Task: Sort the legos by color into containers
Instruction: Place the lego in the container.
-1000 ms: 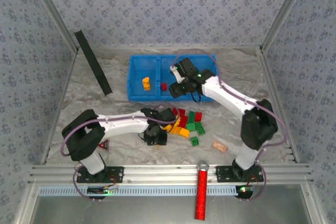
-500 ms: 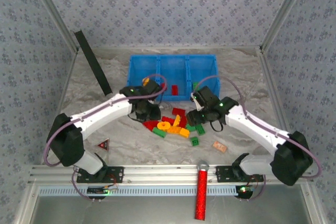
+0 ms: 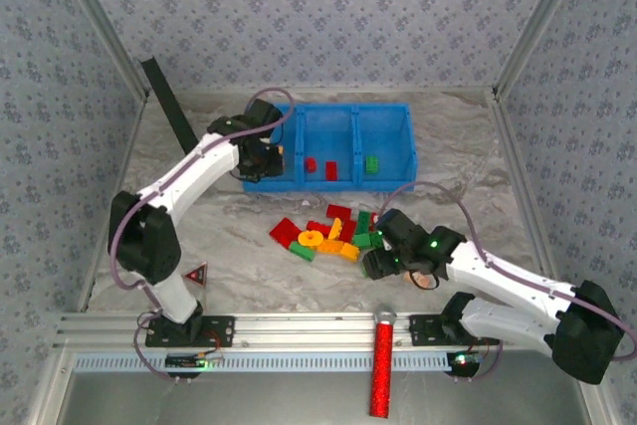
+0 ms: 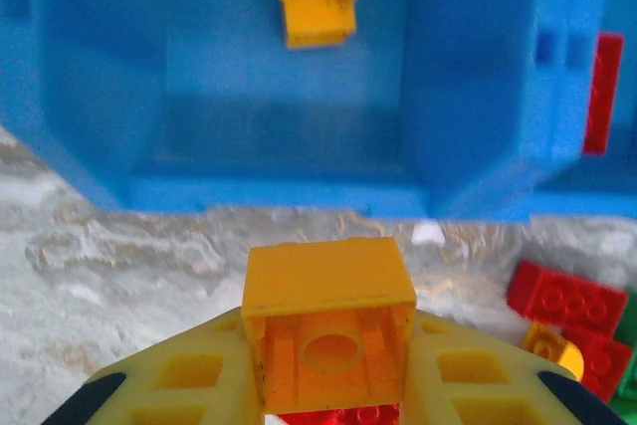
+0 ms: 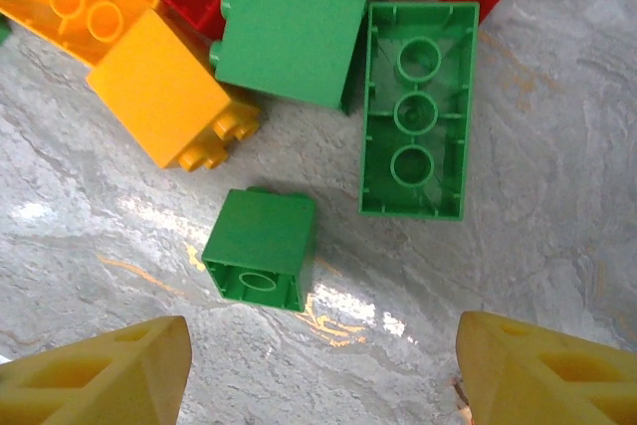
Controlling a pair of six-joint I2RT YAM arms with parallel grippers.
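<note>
Marbled tabletop (image 3: 229, 256), patterned walls. Blue bin (image 3: 398, 111) far centre; loose bricks (image 3: 328, 236) piled near of it. Left fingers (image 4: 169, 385) clamped on orange brick (image 4: 328, 335), hollow underside toward camera, by bin's left compartment. Right fingers (image 5: 100, 370) spread wide over small green brick (image 5: 261, 246): on its side, hollow facing fingers, nearly cubic, no real long axis. Judged light, rigid, slick; pinch flat side walls, not studs. Long green brick (image 5: 416, 111) just beside, hollow up.

Bright, even light; soft shadows; white glare on the tabletop (image 5: 338, 311); left-wrist close-up blurred.
</note>
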